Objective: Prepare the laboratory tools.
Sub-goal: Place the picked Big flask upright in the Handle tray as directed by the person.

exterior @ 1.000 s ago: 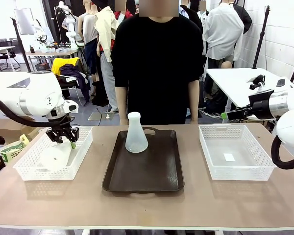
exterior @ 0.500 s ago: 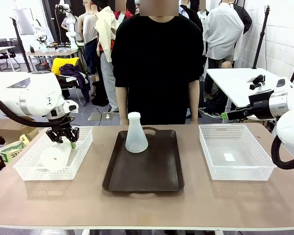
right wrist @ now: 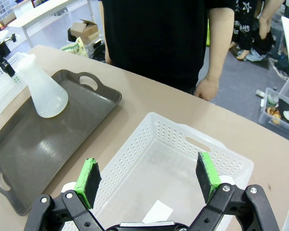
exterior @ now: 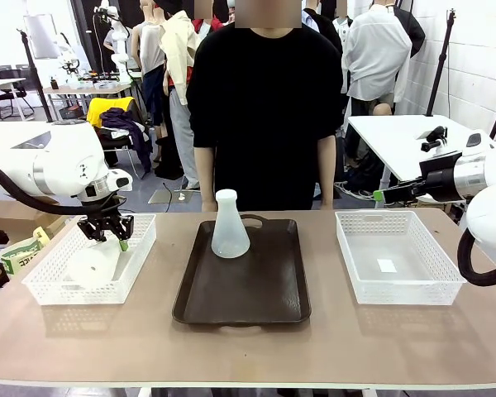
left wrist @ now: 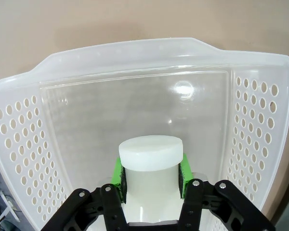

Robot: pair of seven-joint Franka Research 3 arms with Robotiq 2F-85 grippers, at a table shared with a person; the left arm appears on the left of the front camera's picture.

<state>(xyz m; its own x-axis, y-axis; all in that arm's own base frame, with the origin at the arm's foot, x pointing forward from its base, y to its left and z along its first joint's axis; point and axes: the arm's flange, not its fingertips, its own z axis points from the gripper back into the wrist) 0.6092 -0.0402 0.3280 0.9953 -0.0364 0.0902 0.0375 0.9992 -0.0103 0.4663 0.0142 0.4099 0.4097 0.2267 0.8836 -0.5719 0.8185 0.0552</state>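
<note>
**Left gripper clamps flask neck in basket**

Left gripper [left wrist: 151,174] is closed on a flask's [left wrist: 151,166] neck inside the left basket [exterior: 41,285], apparently lying tilted. Right gripper [right wrist: 149,180] gapes empty above the right basket [right wrist: 231,166]. Second flask [exterior: 229,225] stands upright on the tray [exterior: 256,298].

The left arm comes in from the left side of the table with its wrist bent down, and the left gripper [exterior: 105,231] points straight down; in the left wrist view its green pads [left wrist: 117,171] are pressed on both sides of the neck of a flask [left wrist: 151,159], so the jaws are closed on it. The right arm stays at the far right edge, raised above the table, and the right gripper [right wrist: 149,180] has its jaws spread wide, with nothing between the green pads [right wrist: 207,175].
</note>
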